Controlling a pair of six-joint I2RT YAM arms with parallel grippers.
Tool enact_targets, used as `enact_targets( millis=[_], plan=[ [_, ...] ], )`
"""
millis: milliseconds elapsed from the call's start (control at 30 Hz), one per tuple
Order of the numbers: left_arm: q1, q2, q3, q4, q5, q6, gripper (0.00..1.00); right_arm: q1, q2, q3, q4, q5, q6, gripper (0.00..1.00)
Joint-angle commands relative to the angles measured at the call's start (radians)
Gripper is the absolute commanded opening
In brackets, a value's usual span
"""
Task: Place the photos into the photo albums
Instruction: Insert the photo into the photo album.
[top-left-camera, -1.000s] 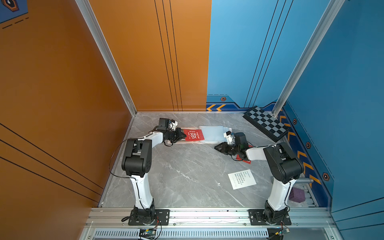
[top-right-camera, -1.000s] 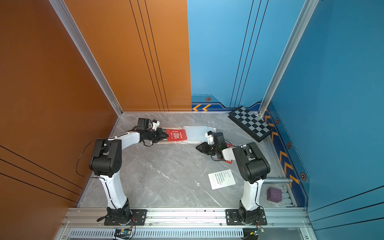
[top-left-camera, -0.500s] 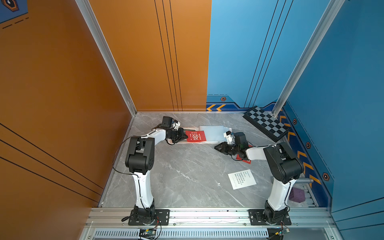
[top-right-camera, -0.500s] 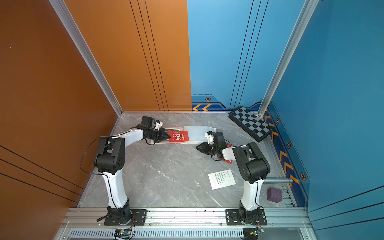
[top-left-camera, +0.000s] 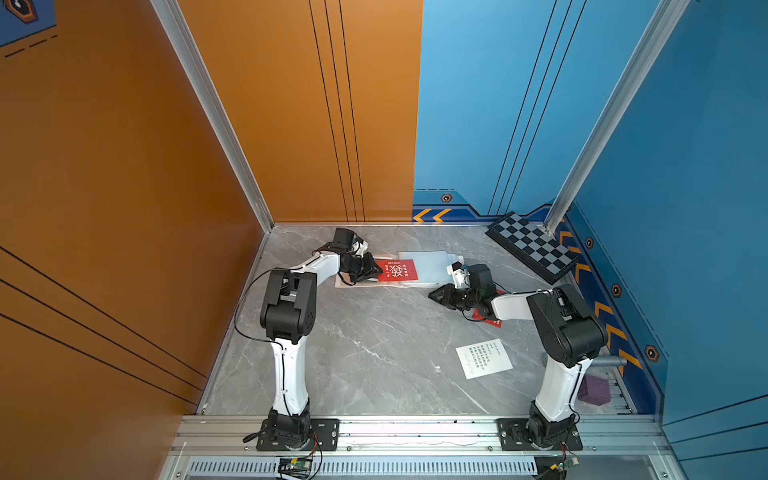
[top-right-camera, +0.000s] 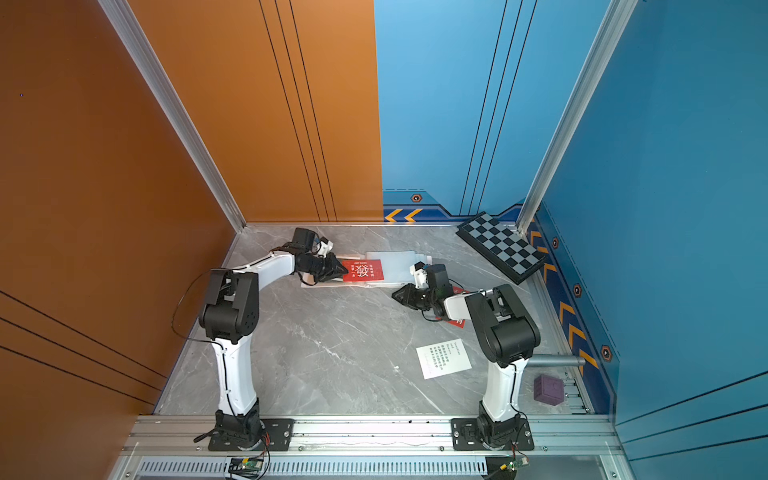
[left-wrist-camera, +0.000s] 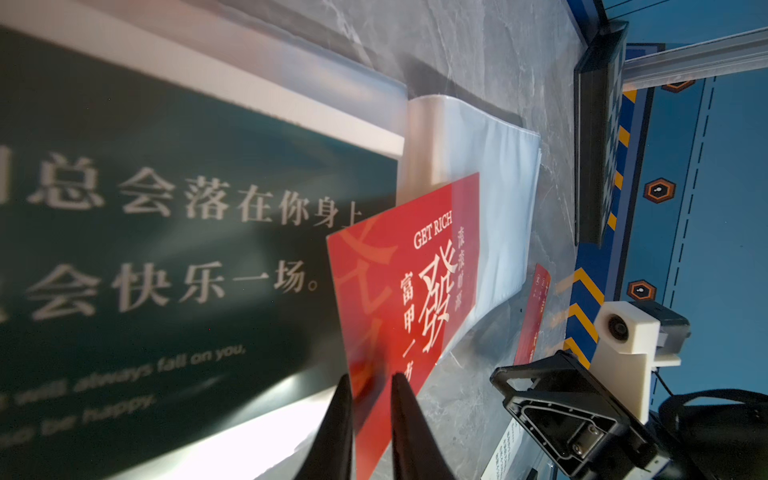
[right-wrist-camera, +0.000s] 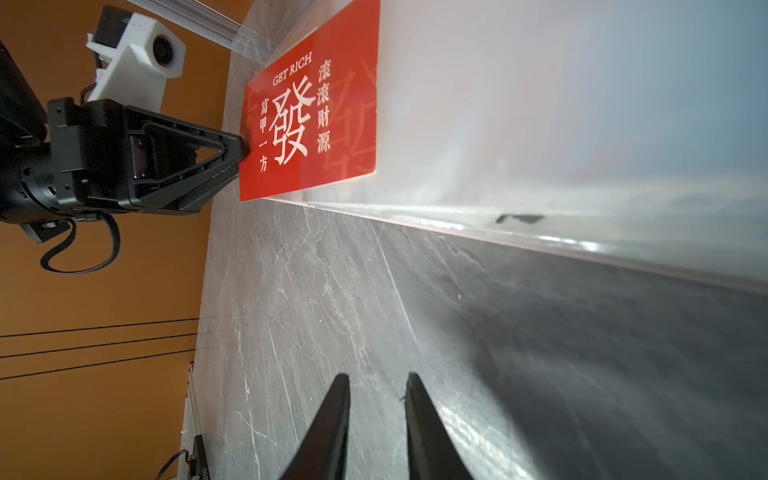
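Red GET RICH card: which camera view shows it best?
Right wrist view: the red card lies nearly whole, print sharp. Left wrist view shows it slanted and cut off; both top views show it small.

Orange wall panels (top-left-camera: 124, 166) meet blue wall panels (top-left-camera: 478, 104) at the back. Grey veined tabletop (top-left-camera: 374, 353). Checkered board (top-left-camera: 532, 248) propped in blue corner.

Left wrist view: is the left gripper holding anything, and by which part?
Yes: the jaws of the left gripper hold the short edge of the red GET RICH card, over the photo album.
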Motion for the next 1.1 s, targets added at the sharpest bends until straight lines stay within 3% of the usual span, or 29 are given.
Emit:
enact_targets(
  millis=[0,1067],
  plan=[
    [-0.016,0.024,0.050,-0.048,-0.027,0.018,0.20,0.008,0.015,0.018,-0.016,0.010,-0.020,0.26],
    [-0.113,0.176,0.280,-0.078,-0.051,-0.043,0.25,0.011,0.010,0.021,-0.037,0.012,-0.023,0.26]
  ],
)
